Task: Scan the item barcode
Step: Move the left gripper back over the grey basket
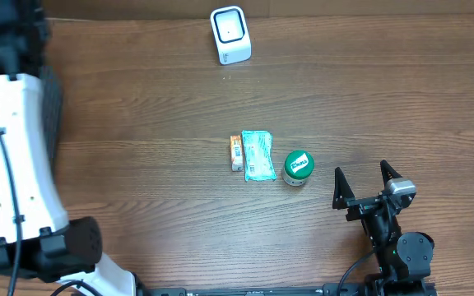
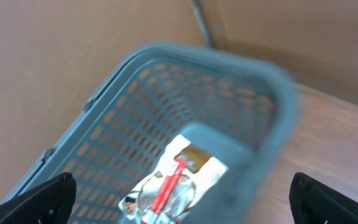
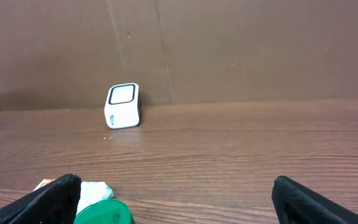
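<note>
The white barcode scanner (image 1: 230,34) stands at the table's far edge and shows in the right wrist view too, as scanner (image 3: 122,106). Mid-table lie three items: a small orange box (image 1: 236,153), a teal packet (image 1: 258,154) and a green-lidded can (image 1: 298,167). My right gripper (image 1: 367,182) rests open just right of the can (image 3: 104,213), holding nothing. My left gripper (image 2: 182,205) hangs open over a grey basket (image 2: 166,74). A white and brown packet with a red stick-shaped item on it lies on the basket floor, clear of both fingers.
The basket (image 1: 52,107) sits at the table's left edge, partly under the white left arm (image 1: 15,164). A brown cardboard wall (image 3: 229,50) runs behind the scanner.
</note>
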